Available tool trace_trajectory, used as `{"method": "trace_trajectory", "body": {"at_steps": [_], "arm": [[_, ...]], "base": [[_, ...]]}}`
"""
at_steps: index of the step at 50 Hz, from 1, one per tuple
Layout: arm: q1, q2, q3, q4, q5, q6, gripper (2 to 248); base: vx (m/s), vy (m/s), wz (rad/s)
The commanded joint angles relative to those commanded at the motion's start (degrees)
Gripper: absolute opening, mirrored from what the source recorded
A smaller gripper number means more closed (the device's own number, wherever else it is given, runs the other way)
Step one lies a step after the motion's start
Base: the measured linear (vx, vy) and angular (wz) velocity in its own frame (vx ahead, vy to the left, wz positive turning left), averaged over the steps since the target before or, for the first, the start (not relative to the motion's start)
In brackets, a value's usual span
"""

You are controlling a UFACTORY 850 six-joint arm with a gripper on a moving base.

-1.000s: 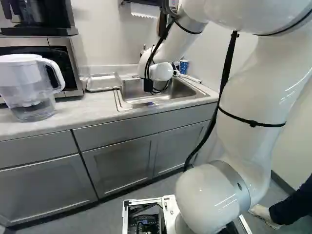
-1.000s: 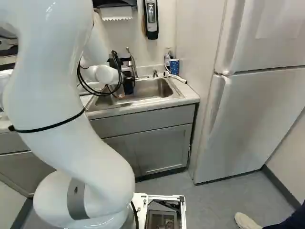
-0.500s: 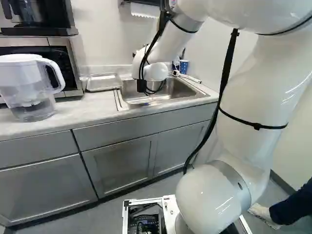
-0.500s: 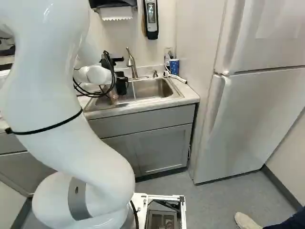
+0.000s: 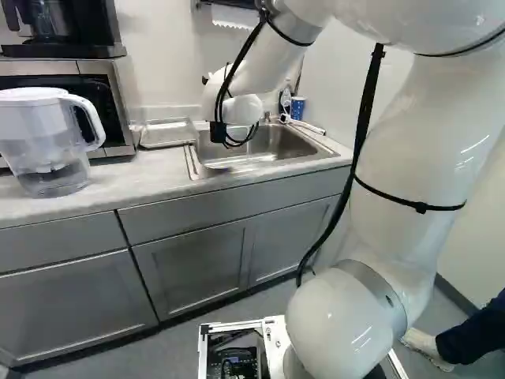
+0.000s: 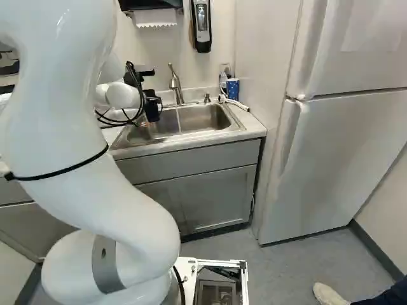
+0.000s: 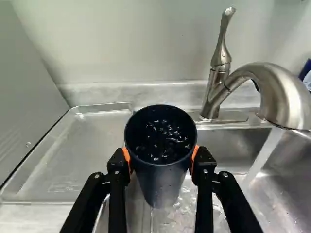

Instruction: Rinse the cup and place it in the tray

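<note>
Right base view: black two-finger gripper (image 6: 151,105) hangs left of centre in the upper half of the frame, by the left part of the stainless steel sink (image 6: 202,118). White robot arm (image 6: 57,121) fills the left side.

Wrist view has the detail. Gripper (image 7: 162,162) is clenched on a dark navy, round, tapered cup (image 7: 163,184), orange pads (image 7: 127,156) pressed to it from two sides, near the rim. Cup's mouth faces the camera, water drops inside. It's in the air by the sink edge, next to the shallow rectangular tray (image 7: 92,145), not in it. Brushed-metal faucet (image 7: 279,92) is running; the water stream (image 7: 262,155) falls into the sink, beside the cup and apart from it.

Left base view: tray sits on the pale counter (image 5: 134,178), upper left of centre, between the sink and the silver-and-black microwave (image 5: 118,110). Clear pitcher with white lid (image 5: 47,146) at the far left. Blue patterned cup (image 5: 297,108) stands behind the sink, upper right of centre.
</note>
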Motion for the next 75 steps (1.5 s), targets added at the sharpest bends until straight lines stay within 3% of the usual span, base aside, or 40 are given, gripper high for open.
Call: {"method": "trace_trajectory", "body": {"at_steps": [12, 18, 75], "arm": [[1.77, -0.18, -1.73, 0.0, 0.0, 0.0, 126], [2.15, -0.25, -2.56, 0.0, -0.13, 1.85, 126], [2.16, 1.49, -3.46, 0.0, -0.2, 35.54, 126]], "base": [[0.0, 0.0, 0.0], [0.0, 0.0, 0.0], [0.0, 0.0, 0.0]]}}
